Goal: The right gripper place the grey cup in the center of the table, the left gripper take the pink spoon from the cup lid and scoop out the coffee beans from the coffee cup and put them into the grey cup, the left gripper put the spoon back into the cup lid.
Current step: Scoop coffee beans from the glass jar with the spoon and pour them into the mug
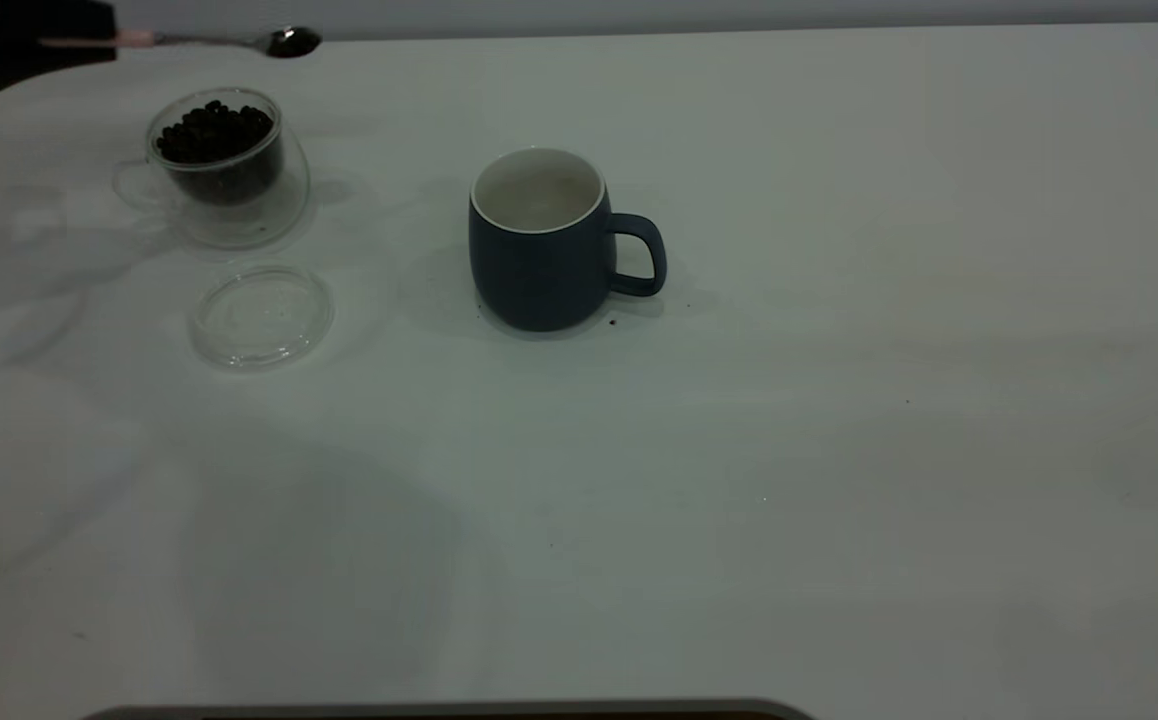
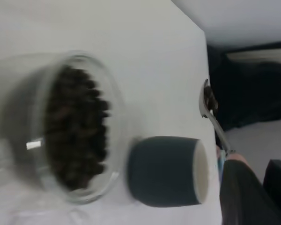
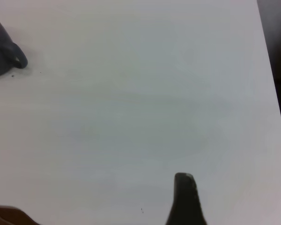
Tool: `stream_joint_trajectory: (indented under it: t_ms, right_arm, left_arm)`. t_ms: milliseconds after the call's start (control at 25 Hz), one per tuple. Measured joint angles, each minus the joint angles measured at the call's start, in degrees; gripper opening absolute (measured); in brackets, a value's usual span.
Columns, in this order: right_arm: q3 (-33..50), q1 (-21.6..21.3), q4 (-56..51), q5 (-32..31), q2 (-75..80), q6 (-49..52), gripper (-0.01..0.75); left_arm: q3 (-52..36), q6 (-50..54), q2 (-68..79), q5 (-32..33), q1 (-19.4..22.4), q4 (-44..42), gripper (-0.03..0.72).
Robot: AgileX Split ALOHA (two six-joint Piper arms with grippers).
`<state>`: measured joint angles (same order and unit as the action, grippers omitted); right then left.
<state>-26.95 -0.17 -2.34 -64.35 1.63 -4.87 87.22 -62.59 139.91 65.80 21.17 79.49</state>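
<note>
The left tool sits at the far left corner of the tabletop, seen in the exterior view only as a dark shape at the frame edge. It is closed on the pale pink handle of the spoon. The spoon lies roughly level, and its shiny metal bowl points away from the tool toward the middle of the far edge. The left wrist view shows dark content in the spoon bowl; whether it is beans or reflection cannot be told.

The glass coffee cup stands upright just below and in front of the held spoon, near the left tool. It is filled with dark coffee beans, and its clear handle faces the left edge. The cup lid lies flat on the tabletop just beside the coffee cup, on the side farther from the left tool; nothing rests on it.

The grey cup stands upright near the centre of the tabletop, well apart from the left tool, with its loop handle toward the right side. Its white inside shows no clear contents.

The right tool is out of the exterior view. Its wrist view shows one dark finger above bare tabletop, with the grey cup well away from it. This tool is open.
</note>
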Motion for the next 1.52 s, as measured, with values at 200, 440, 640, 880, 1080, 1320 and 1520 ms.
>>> stream_joint_trajectory:
  t_ms: [200,440,640,880,1080,1320,1520]
  right_arm:
    - [0.0,0.0,0.0,0.0,0.0,0.0,0.588]
    - [0.0,0.0,0.0,0.0,0.0,0.0,0.588]
    - [0.0,0.0,0.0,0.0,0.0,-0.1,0.588]
    - [0.0,0.0,0.0,0.0,0.0,-0.1,0.588]
    - [0.0,0.0,0.0,0.0,0.0,0.0,0.588]
    - [0.0,0.0,0.0,0.0,0.0,0.0,0.588]
    - [0.0,0.0,0.0,0.0,0.0,0.0,0.588]
  left_arm:
    - [-0.4,0.6,-0.6,0.1,-4.8,0.3,0.119]
    - [-0.5,0.9,-0.6,0.2,-10.3,0.3,0.119]
    - [-0.5,0.9,-0.6,0.2,-12.6,-0.2,0.119]
    - [-0.5,0.6,-0.6,0.2,-14.2,-0.9,0.119]
    - [-0.5,0.0,-0.6,0.2,-14.8,-1.9,0.119]
    - [-0.5,-0.3,-0.6,0.2,-16.1,-3.8,0.119]
    - [-0.5,-1.5,-0.6,0.2,-17.6,-5.3,0.119]
